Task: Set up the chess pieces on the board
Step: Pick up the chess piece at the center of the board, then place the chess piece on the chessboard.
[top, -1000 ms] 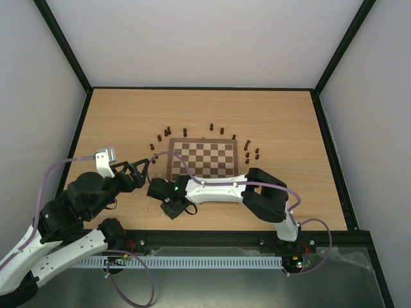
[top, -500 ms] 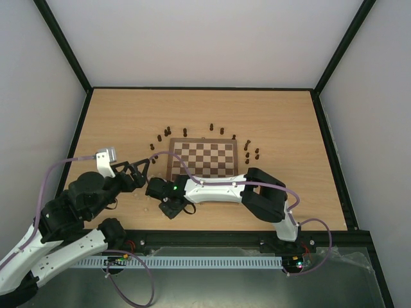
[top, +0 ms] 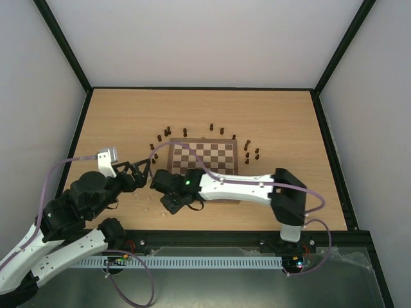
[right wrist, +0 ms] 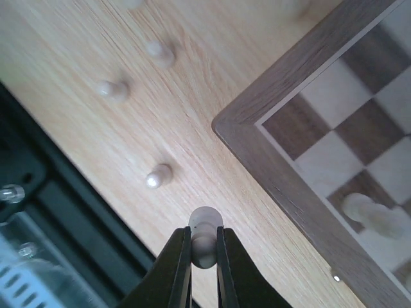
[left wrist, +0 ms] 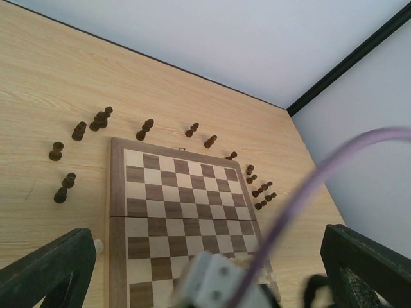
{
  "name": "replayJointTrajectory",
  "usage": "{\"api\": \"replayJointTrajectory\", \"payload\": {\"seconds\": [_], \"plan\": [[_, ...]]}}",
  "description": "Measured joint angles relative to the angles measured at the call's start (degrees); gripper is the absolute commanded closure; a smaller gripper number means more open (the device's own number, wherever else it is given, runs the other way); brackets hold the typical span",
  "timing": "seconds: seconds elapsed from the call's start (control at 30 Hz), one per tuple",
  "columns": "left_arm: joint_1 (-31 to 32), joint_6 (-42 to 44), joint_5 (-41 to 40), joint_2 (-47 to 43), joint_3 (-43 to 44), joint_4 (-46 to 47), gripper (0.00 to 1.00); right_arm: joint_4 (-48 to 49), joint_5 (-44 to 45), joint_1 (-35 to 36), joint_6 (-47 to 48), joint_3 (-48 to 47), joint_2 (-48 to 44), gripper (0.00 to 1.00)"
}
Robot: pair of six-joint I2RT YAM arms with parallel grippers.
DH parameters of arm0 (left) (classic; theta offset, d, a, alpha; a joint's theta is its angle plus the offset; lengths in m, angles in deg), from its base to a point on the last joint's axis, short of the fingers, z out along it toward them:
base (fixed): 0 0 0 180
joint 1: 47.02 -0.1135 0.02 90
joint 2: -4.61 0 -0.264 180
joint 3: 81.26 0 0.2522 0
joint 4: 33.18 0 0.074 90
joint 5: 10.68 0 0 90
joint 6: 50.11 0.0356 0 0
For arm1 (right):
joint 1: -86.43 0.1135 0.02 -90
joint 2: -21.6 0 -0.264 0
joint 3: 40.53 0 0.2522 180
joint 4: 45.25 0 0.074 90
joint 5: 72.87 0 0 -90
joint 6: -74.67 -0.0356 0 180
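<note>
The board (top: 205,160) lies mid-table, and in the left wrist view (left wrist: 122,212) it fills the lower middle. Dark pieces (top: 185,132) ring its far and side edges, also in the left wrist view (left wrist: 78,131). My right gripper (right wrist: 204,253) is shut on a cream piece (right wrist: 205,224), held above the tabletop just off the board's corner (right wrist: 237,131). Loose cream pieces (right wrist: 158,176) lie on the table nearby, and one cream piece (right wrist: 376,217) stands on a board square. My left gripper (top: 142,169) is open, hovering left of the board, its fingers (left wrist: 45,269) wide apart.
The right arm (top: 237,186) stretches across the board's near edge. A purple cable (left wrist: 334,173) crosses the left wrist view. The black frame rail (right wrist: 38,212) runs along the near table edge beside the held piece. White walls enclose the table.
My right arm has swung its wrist toward the board and its elbow to the right, carrying the cream piece. The left gripper has edged slightly right.
</note>
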Motion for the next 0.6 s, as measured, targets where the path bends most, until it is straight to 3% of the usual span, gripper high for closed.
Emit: {"api": "replayJointTrajectory", "payload": {"seconds": [0.33,0.6], "plan": [[0.0,0.3,0.0,1.4,-0.1,1.0,0.01,-5.4,4.5,-1.5,-0.4,0.9,-13.9,0.91],[0.0,0.7,0.4,2.2,-0.2,1.5,0.01,-6.9,6.7,-11.5,0.5,6.1,-15.8,0.9]]}}
